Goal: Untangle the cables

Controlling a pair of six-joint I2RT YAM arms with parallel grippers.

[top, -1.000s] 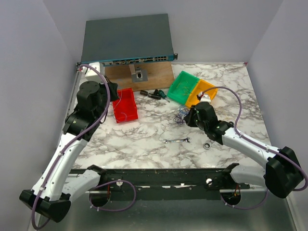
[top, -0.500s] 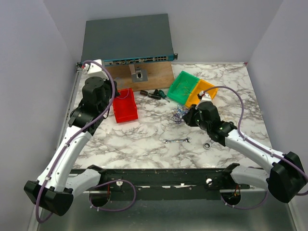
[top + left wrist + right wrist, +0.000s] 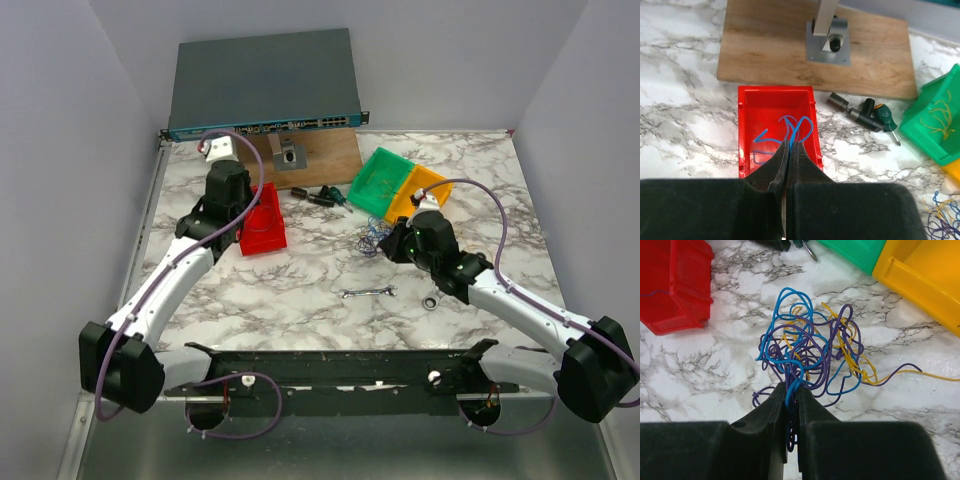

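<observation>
At lower centre of the right wrist view, the right gripper (image 3: 792,389) is pinching a strand of the cable knot (image 3: 812,347) on the marble (image 3: 695,375); the left gripper (image 3: 790,146) is clamping a blue wire (image 3: 796,126) above the red bin (image 3: 775,90), probably dropping it next.

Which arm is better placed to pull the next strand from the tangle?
Right. The right gripper grips the blue, purple and yellow wire knot; the left gripper is over the red plastic bin, pinching a blue wire.
</observation>
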